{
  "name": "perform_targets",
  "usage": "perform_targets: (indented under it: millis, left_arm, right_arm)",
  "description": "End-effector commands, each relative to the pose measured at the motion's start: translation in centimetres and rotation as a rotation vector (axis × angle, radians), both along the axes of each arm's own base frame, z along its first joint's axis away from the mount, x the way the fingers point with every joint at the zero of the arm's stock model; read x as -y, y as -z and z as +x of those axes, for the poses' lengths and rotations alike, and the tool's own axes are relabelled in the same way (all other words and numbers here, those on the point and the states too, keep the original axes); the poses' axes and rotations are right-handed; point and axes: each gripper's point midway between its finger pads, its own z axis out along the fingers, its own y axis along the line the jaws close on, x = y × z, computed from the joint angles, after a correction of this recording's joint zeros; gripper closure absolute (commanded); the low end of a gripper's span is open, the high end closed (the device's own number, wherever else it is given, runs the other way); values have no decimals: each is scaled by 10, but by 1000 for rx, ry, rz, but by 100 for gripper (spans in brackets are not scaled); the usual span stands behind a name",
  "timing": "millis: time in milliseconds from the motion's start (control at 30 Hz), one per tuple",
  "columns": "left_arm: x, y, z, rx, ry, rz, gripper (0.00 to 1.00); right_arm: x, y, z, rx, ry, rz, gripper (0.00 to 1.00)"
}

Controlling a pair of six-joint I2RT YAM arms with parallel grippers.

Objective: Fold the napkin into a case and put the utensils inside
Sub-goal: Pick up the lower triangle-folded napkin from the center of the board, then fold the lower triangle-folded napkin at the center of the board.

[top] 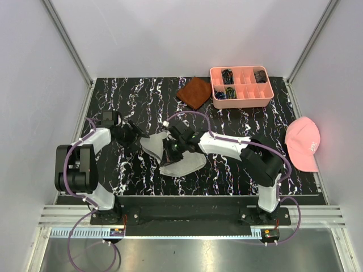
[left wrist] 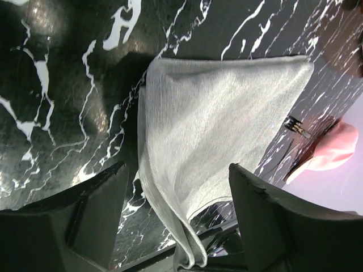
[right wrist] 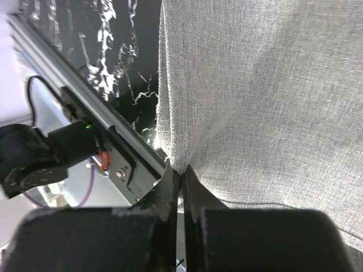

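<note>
i note the right end effector (right wrist: 181,173) clamped on a gathered fold of the napkin (right wrist: 266,85), which sits partly folded at mid-desk (top: 238,113). left end effector (left wrist: 178,170) stands wide apart above it, gripping nothing.

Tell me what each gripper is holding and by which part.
The right gripper pinches the napkin at its edge. The left gripper is open, holding nothing.

One grey napkin (top: 187,163), one rust-brown cloth (top: 194,92), one pink compartment tray (top: 241,102), one pink cap (top: 303,144), one silver fork (left wrist: 297,127), and two tools: left tool (left wrist: 177,184) and right tool (right wrist: 180,171).
</note>
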Motion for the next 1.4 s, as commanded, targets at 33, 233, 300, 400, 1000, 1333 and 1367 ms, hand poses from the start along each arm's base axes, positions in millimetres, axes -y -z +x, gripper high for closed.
perform_targets:
  millis: [33,233,300,400,1000,1333,1367]
  left_arm:
    - [5,-6,32,53,-20,2,28]
    - [7,4,24,27,-37,26,30]
    - [8,6,24,20,-38,24,30]
    - [11,9,26,14,-37,24,33]
    - [43,-24,49,120,76,356,86]
    - [87,-25,75,126,102,420,86]
    - [90,-23,80,125,104,421,86]
  right_arm:
    - [-5,-50,7,36,6,168,100]
    - [3,-53,10,28,19,193,100]
    - [5,-54,11,24,22,200,100]
    - [7,-52,8,9,15,211,100]
    - [64,-4,-17,-135,55,239,100]
    - [107,28,-16,-175,128,191,100]
    - [111,29,-12,-174,141,189,100]
